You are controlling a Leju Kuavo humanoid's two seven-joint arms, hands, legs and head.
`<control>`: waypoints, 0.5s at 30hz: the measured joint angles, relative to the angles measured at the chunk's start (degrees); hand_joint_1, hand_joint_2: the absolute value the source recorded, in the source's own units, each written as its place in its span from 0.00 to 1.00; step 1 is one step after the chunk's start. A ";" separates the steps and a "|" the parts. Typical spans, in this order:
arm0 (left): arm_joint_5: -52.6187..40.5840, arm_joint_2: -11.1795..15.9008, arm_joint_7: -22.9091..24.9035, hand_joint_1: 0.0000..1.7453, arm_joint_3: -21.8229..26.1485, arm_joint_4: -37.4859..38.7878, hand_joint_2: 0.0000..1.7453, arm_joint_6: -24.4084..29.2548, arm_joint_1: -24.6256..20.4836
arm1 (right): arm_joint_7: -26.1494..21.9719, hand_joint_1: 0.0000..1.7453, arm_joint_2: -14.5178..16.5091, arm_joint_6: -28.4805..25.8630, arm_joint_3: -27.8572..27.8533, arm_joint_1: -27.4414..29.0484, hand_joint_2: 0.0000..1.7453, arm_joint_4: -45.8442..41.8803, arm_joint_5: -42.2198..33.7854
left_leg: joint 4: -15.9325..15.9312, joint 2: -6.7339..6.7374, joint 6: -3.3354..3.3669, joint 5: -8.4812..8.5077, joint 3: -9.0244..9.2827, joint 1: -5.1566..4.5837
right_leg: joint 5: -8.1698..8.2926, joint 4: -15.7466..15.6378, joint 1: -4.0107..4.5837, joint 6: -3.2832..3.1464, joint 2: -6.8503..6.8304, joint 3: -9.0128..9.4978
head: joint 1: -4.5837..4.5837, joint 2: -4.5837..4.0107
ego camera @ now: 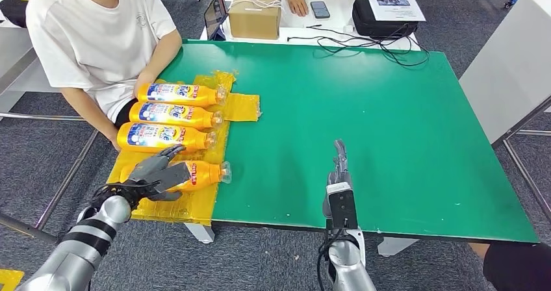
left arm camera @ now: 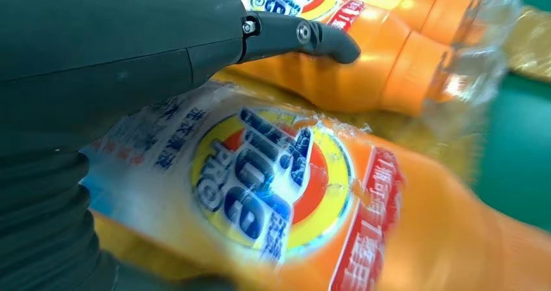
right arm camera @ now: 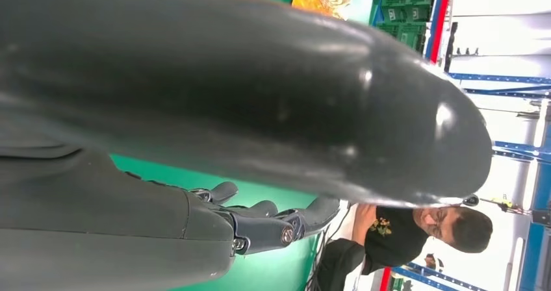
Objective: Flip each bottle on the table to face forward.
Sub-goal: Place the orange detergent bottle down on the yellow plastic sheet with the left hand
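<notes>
Four orange plastic bottles point(ego camera: 175, 95) are seen with blue-white labels bearing a yellow-red roundel; clear caps are noted. A yellow crinkled plastic sheet point(ego camera: 242, 106) is laid on a green matte tabletop point(ego camera: 364, 122). Dark grey fingers point(ego camera: 159, 163) are recorded on the silver-armed left hand point(ego camera: 154, 174).

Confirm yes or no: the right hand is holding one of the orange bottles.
No. In the head view the right hand is held empty above the bare green table, well apart from the bottles.

Left hand point(ego camera: 158, 173): lower left of frame, fingers open, not gripping. Right hand point(ego camera: 339, 174): lower centre, fingers extended, holding nothing.
</notes>
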 joint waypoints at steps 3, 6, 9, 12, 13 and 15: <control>7.89 -0.50 -3.08 0.00 2.77 -7.30 1.00 -1.12 5.44 | -0.43 0.00 0.05 -0.43 0.40 0.02 0.00 0.47 -0.05 | 0.01 0.05 0.00 -0.04 0.10 0.01 | -0.11 0.00 0.00 0.06 0.10 -0.04 | 0.01 0.00; 13.11 -2.09 -7.07 0.00 5.05 -14.91 1.00 -1.04 10.56 | -0.56 0.00 0.05 -0.89 0.87 0.05 0.00 0.67 -0.20 | 0.04 -0.03 0.03 -0.03 -0.09 0.01 | -0.18 -0.01 0.00 0.14 0.06 -0.21 | 0.01 0.00; 15.45 -4.18 -9.57 0.00 6.58 -19.86 1.00 -0.57 13.60 | -0.56 0.00 0.04 -1.17 1.15 0.06 0.00 0.70 -0.27 | 0.07 -0.10 0.08 0.01 -0.42 0.00 | -0.18 -0.01 -0.01 0.21 0.01 -0.49 | 0.03 0.00; 17.82 -6.57 -11.69 0.00 7.58 -23.41 1.00 -0.04 14.60 | -0.56 0.00 0.02 -1.26 1.31 0.24 0.00 0.70 -0.31 | 0.10 -0.06 0.11 0.03 -0.68 -0.01 | -0.06 -0.01 -0.01 0.18 0.02 -0.73 | 0.03 0.00; 18.65 -7.24 -12.16 0.00 7.89 -24.50 1.00 0.07 14.72 | -0.56 0.00 0.02 -1.26 1.32 0.38 0.00 0.69 -0.22 | 0.10 -0.05 0.11 0.03 -0.71 -0.01 | -0.03 -0.01 -0.01 0.17 0.03 -0.77 | 0.03 0.00; 19.98 -8.35 -12.86 0.00 8.32 -26.49 1.00 0.15 14.96 | -0.56 0.00 0.01 -1.28 1.32 0.73 0.00 0.66 0.05 | 0.11 -0.03 0.11 0.03 -0.75 0.00 | -0.03 -0.01 0.01 0.17 0.04 -0.83 | 0.02 0.00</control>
